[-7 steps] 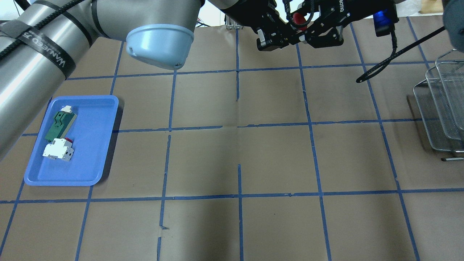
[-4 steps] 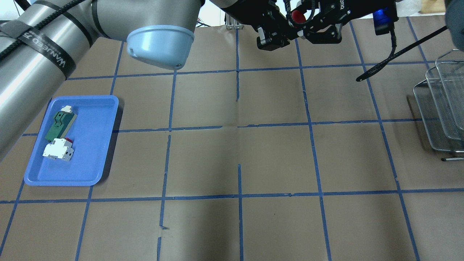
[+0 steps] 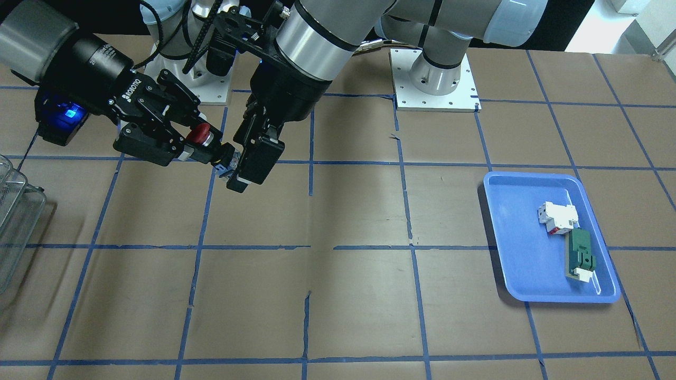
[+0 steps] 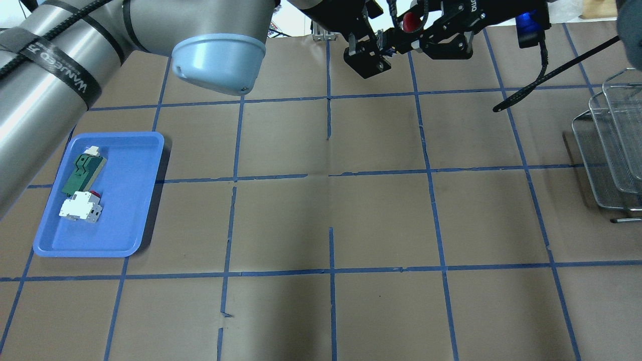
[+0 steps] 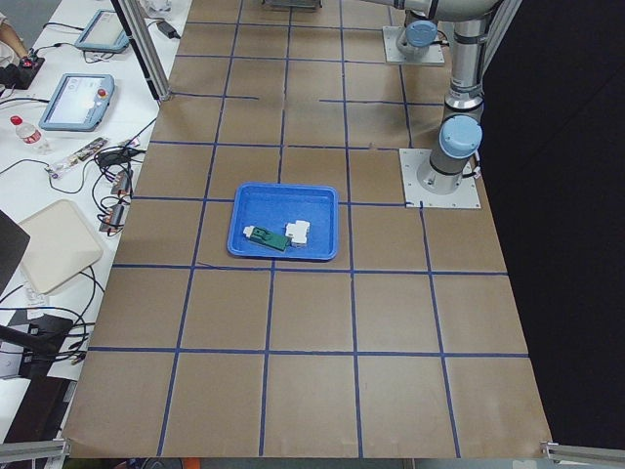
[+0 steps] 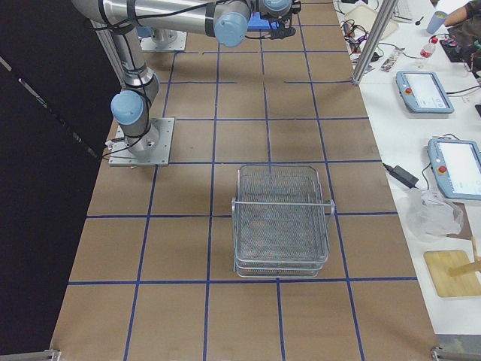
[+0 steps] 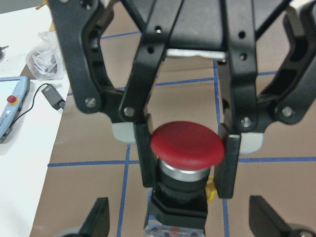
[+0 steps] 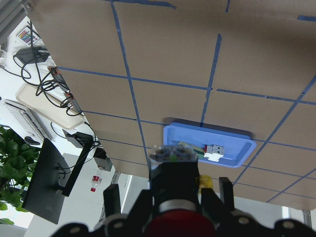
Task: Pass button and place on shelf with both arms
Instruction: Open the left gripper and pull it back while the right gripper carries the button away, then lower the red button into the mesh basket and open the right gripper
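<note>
The button (image 3: 199, 134) with its red cap is held in the air over the middle of the table. My right gripper (image 3: 196, 142) is shut on its black body just below the cap, as the left wrist view shows (image 7: 187, 163). The button (image 7: 186, 143) fills that view's middle. My left gripper (image 3: 238, 170) is open beside the button's bluish rear block, its fingers (image 7: 96, 219) spread apart and off it. In the overhead view the button (image 4: 410, 20) sits at the top edge, with the left gripper (image 4: 372, 50) to its left. The wire shelf (image 4: 609, 165) stands at the right edge.
A blue tray (image 4: 128, 210) at the table's left holds a green flat part (image 4: 80, 170) and a white-and-red block (image 4: 79, 206). The shelf (image 6: 282, 218) is a stacked wire-mesh rack with a handle bar. Brown paper with blue tape lines covers the table.
My left gripper has opened, let go of the button and shifted left, away from the right gripper. The right gripper keeps the button and has hardly moved.
</note>
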Robot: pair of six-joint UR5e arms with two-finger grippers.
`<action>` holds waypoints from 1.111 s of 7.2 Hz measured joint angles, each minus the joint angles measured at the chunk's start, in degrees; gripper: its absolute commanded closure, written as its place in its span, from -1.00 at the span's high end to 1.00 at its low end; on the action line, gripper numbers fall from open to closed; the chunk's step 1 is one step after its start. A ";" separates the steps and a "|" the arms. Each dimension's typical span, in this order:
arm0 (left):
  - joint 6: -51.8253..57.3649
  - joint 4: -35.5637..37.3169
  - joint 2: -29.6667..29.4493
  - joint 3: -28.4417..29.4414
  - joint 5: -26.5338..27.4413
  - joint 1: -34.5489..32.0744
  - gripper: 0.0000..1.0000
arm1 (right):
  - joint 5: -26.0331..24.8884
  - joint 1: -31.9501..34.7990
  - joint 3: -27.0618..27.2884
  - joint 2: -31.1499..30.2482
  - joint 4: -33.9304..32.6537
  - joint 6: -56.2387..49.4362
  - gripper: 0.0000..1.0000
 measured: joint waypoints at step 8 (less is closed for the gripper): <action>-6.00 -19.87 3.30 -0.52 20.41 15.37 1.00 | -28.70 -8.86 -0.03 -0.17 0.53 -52.17 -1.00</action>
